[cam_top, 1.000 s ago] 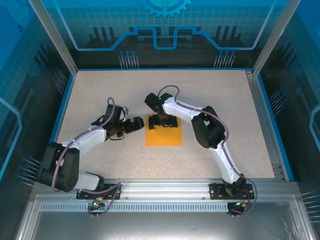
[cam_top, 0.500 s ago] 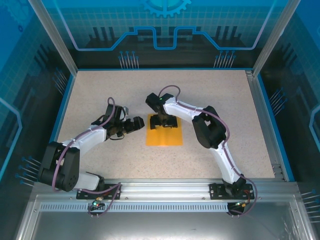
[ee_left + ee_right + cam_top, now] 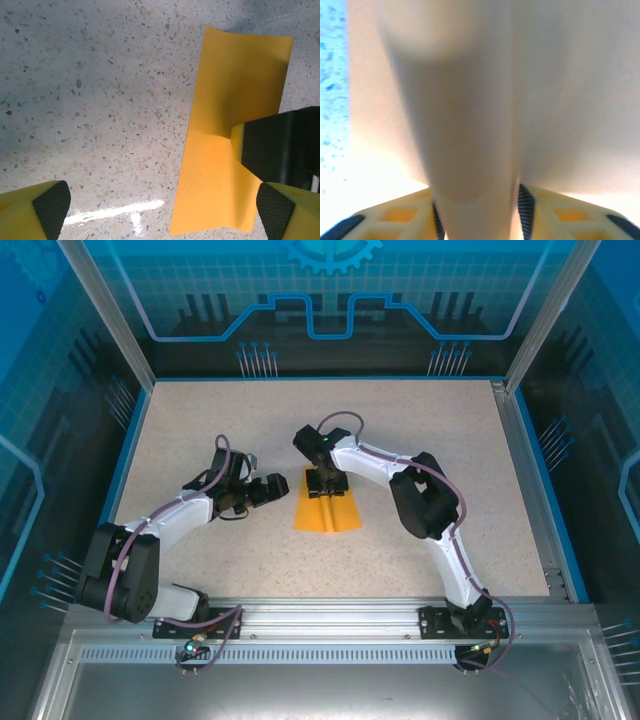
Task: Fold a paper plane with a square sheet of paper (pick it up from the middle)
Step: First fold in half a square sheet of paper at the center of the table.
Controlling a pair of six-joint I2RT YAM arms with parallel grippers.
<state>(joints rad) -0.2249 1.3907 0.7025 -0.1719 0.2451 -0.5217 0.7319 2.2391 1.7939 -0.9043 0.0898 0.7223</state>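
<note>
From above, the right arm bends at the elbow and the right gripper [image 3: 325, 483] points down mid-table, clamped on the square sheet of paper [image 3: 328, 516]. The left gripper [image 3: 268, 490] sits low just left of it, jaws wide apart. At the left wrist, the sheet buckles upward. At the right wrist, pads [image 3: 524, 200] flank a raised ridge.

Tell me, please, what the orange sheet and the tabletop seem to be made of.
The square sheet of paper: thin matte paper, judging by the soft ridge it buckles into. The tabletop: speckled beige, stone-like composite or laminate, perhaps; the glare streak suggests a slight sheen.
</note>
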